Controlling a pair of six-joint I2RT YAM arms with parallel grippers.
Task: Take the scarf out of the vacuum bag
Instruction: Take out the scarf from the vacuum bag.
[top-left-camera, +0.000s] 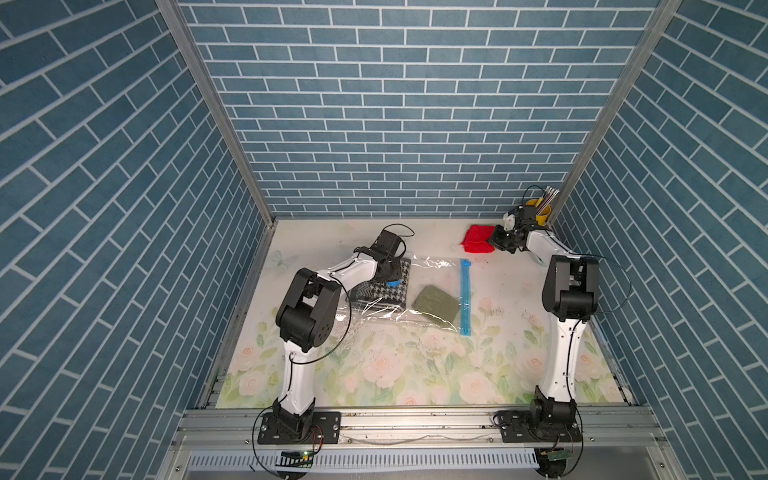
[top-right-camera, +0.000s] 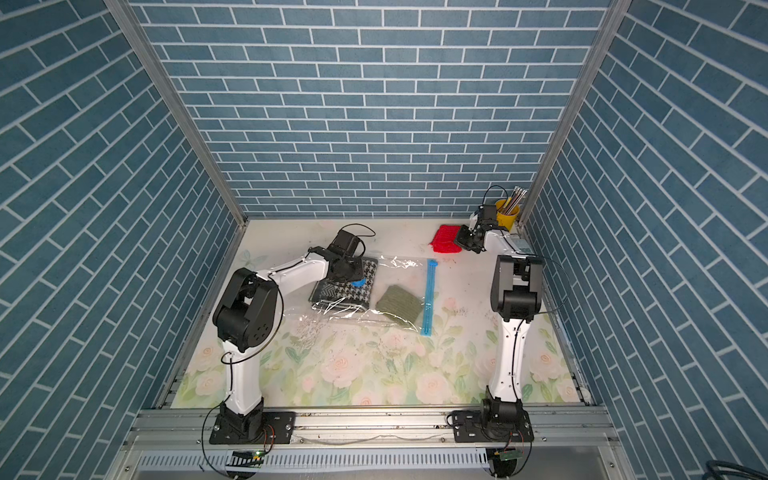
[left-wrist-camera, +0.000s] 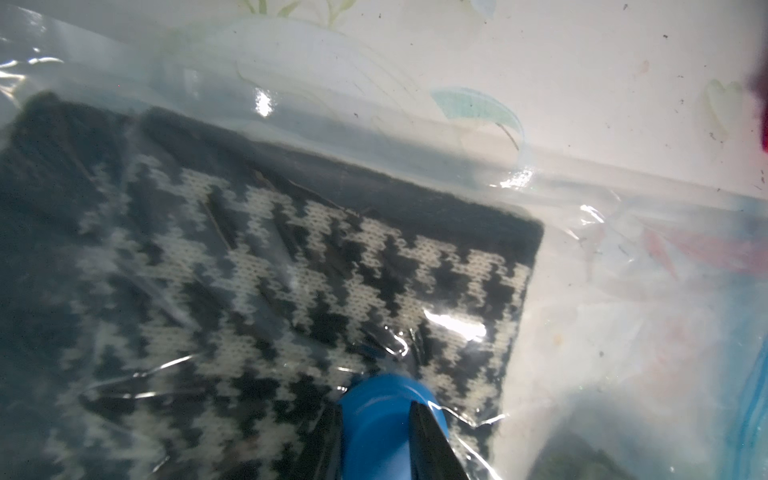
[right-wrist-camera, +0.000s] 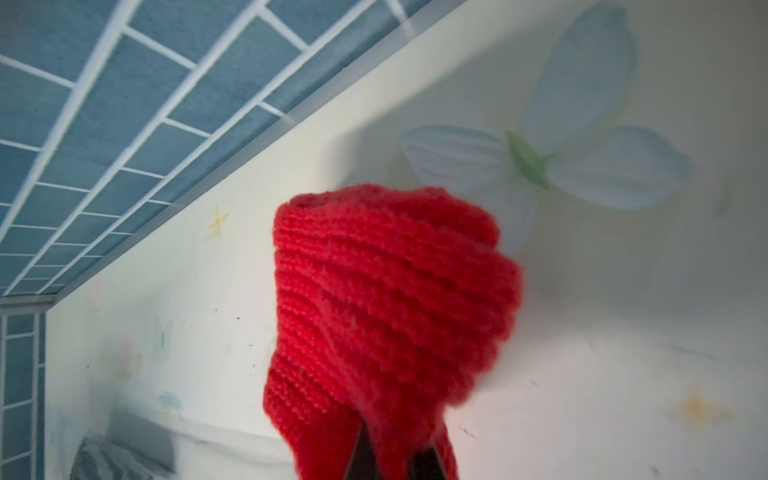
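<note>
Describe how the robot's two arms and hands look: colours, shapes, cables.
The left arm and right arm match: smooth white link shells, bulky black joint housings, black base plates bolted to a silver rail. Thin black cables loop loosely outside each arm. The left hand and right hand are mostly black, with two narrow, tapering dark fingers. No markings are legible.

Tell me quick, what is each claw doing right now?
Left gripper: closed on the blue valve cap.
Right gripper: closed on the red knitted scarf.
</note>
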